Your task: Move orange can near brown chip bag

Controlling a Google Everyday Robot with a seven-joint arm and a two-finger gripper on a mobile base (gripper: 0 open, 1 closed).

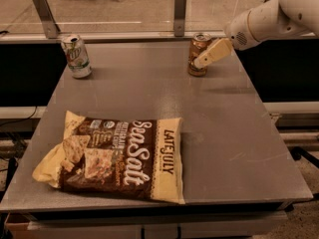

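Note:
The orange can (197, 48) stands upright at the far right of the grey table (224, 133), orange-brown with a silver top. The brown chip bag (119, 158) lies flat near the front left, dark brown with cream ends and "Sea Salt" script. My gripper (201, 61) comes in from the upper right on a white arm (269, 16). Its cream tip overlaps the can's right side at mid height. The can stands on the table, far from the bag.
A white-and-green soda can (76, 56) stands upright at the far left of the table. A low rail with metal posts (180, 11) runs behind the table's back edge. The table's right edge lies just right of the orange can.

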